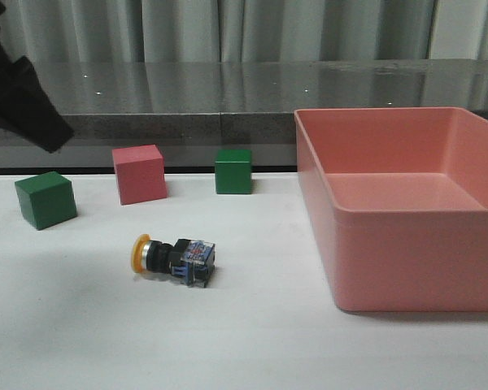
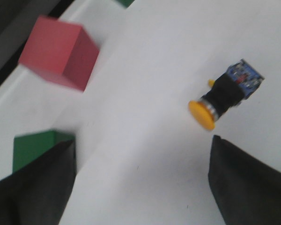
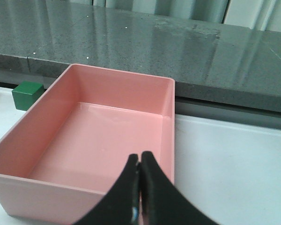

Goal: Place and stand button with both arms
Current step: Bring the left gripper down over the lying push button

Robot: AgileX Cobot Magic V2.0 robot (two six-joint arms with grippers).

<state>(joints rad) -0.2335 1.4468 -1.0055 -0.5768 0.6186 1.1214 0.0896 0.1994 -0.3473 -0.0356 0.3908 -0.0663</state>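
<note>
The button [image 1: 174, 258] lies on its side on the white table, yellow cap to the left, clear-blue base to the right. It also shows in the left wrist view [image 2: 225, 93], a little beyond my fingertips. My left gripper [image 2: 143, 150] is open and empty, high above the table; part of that arm [image 1: 20, 93] shows at the upper left of the front view. My right gripper [image 3: 140, 159] is shut and empty, held over the near wall of the pink bin [image 3: 84, 187]. The right arm is out of the front view.
A large pink bin [image 1: 407, 268] stands at the right. A green cube [image 1: 45, 199], a pink cube [image 1: 139, 174] and another green cube [image 1: 233, 171] stand behind the button. A grey ledge [image 1: 228, 89] runs along the back.
</note>
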